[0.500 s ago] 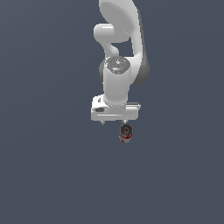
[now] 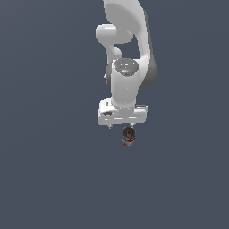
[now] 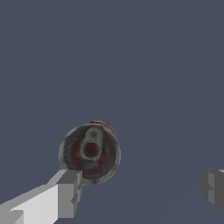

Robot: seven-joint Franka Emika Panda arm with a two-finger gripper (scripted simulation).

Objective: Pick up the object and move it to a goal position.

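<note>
Counter (image 2: 49,179): flat, uniform slate-grey surface filling both views, unmarked, no edge or rim visible. Item on it: one tin can (image 2: 129,136), small, cylindrical, red and grey-white label, dark metallic top with ring tab facing up in the wrist view (image 3: 90,152). Stands upright. Whether its base touches the counter cannot be told; no other item surrounds the can.

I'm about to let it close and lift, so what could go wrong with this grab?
1. The small red-labelled tin can sits beside one finger, not midway in the open gripper; closing could shove or tip it.
2. Its round wall may slip between flat pads.
</note>
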